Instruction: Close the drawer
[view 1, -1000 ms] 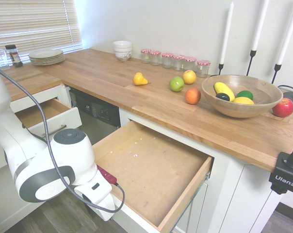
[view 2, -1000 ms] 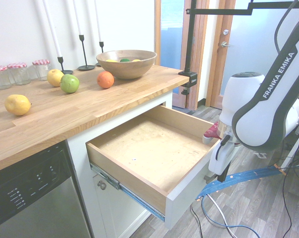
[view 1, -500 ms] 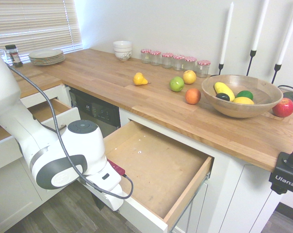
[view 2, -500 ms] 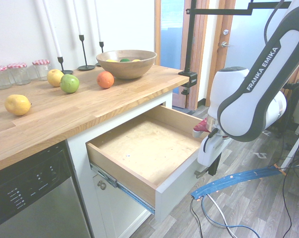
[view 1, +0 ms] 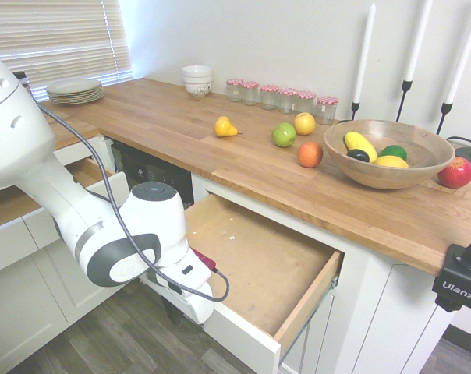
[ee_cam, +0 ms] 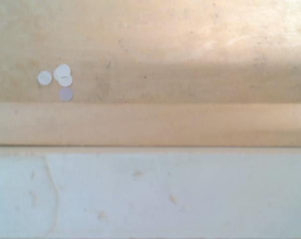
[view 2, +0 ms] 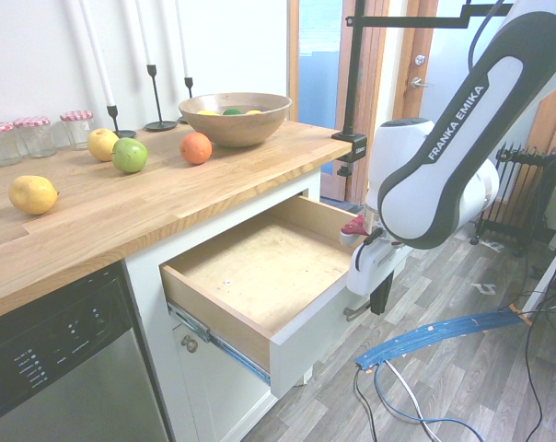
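Since a second ago the drawer (view 1: 251,269) has slid further back under the wooden surface (view 1: 220,148), so less of its plywood floor shows, and the arm has come along with it, its big white joint now nearer the cabinet.

From where I stand the gripper (view 2: 375,290) is down at the outer face of the drawer's white front panel, right against it near the slim silver handle (view 2: 356,311). The jaws show below the hand's body, fully shut and holding nothing. The drawer is still partly out, below the surface's edge, to the side of the dishwasher (view 1: 154,175).

It is wide and shallow, with bare pale plywood floor and sides, scuffed and a little stained. The wrist view looks straight down over the white panel's top edge (ee_cam: 150,194) onto the plywood, where a few small round white stickers (ee_cam: 61,79) sit clustered.

On the surface, a round wooden bowl (view 1: 387,152) holds fruit.
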Action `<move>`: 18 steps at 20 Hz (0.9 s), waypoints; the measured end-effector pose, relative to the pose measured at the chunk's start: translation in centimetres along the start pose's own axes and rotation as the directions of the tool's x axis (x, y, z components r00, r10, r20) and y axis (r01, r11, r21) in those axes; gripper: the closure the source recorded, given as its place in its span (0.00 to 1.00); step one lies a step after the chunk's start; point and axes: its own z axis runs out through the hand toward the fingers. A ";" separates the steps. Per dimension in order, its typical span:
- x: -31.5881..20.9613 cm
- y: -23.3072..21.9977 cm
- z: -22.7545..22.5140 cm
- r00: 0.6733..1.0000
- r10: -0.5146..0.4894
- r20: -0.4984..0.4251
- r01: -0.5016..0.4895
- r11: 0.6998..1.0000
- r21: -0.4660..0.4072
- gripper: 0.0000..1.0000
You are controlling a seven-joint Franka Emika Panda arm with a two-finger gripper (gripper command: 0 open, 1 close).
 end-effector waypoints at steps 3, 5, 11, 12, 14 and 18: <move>1.0 -0.9 0.2 1.000 0.004 0.002 -0.003 1.000 -0.006 1.00; 1.7 -1.5 0.4 1.000 0.006 0.003 -0.006 1.000 -0.009 1.00; 3.8 -3.5 0.5 1.000 0.013 0.005 -0.013 1.000 -0.014 1.00; 4.2 -3.9 0.5 1.000 0.013 0.005 -0.013 1.000 -0.015 1.00; 4.8 -4.7 0.5 1.000 0.013 0.005 -0.013 1.000 -0.016 1.00; 6.2 -6.2 0.9 1.000 0.017 0.009 -0.017 1.000 -0.022 1.00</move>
